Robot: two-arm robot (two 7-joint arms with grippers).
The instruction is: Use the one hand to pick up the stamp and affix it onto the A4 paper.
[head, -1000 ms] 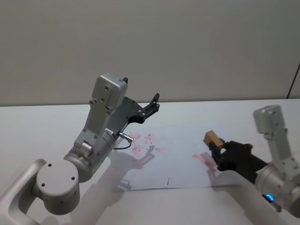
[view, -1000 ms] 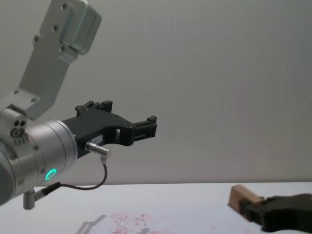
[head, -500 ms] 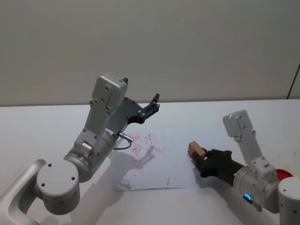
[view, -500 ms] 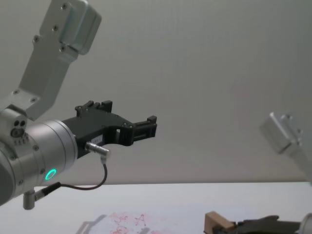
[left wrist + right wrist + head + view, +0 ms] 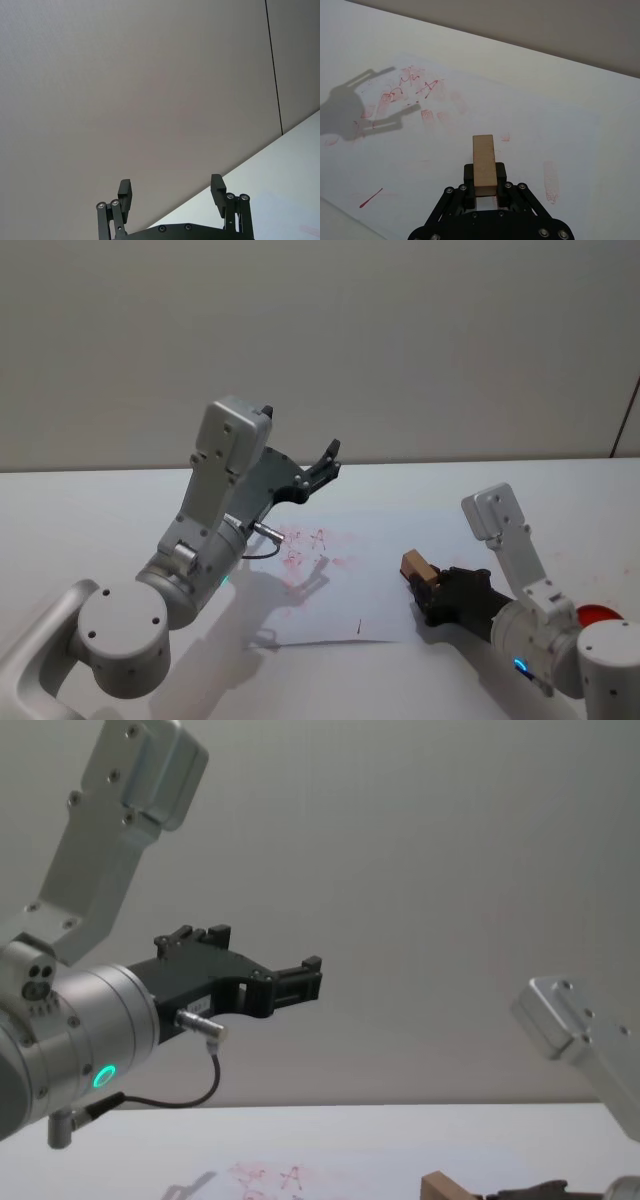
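The right tool [image 5: 427, 586] is clamped on the wooden stamp [image 5: 417, 565]. Its short black jaws pinch the block's rear end from both sides, and the rest of the block sticks out forward past the fingertips. In the right wrist view the same tool [image 5: 485, 183] holds the stamp [image 5: 484, 161] lengthwise in line with itself, tan top face up.

Directly beneath the tool and stamp lies the A4 paper [image 5: 375, 540], flat on the white tabletop [image 5: 100, 510]. The tool is low over the sheet's near right part. Whether the stamp's underside touches the paper cannot be told.

Ahead of the tool and off to its left, a cluster of red stamped marks [image 5: 405, 92] is spread over the paper [image 5: 530, 115], one shaped like a letter A [image 5: 318, 536]. A paler red smudge [image 5: 549, 181] lies just beside the tool on its right. A short red streak [image 5: 370, 197] lies behind and to its left.

The left tool [image 5: 330, 462] hangs well apart, raised high above the tabletop. Its jaws are spread wide with nothing between them, as the left wrist view shows [image 5: 170, 184]. A green light ring [image 5: 103, 1077] glows on its silver wrist.
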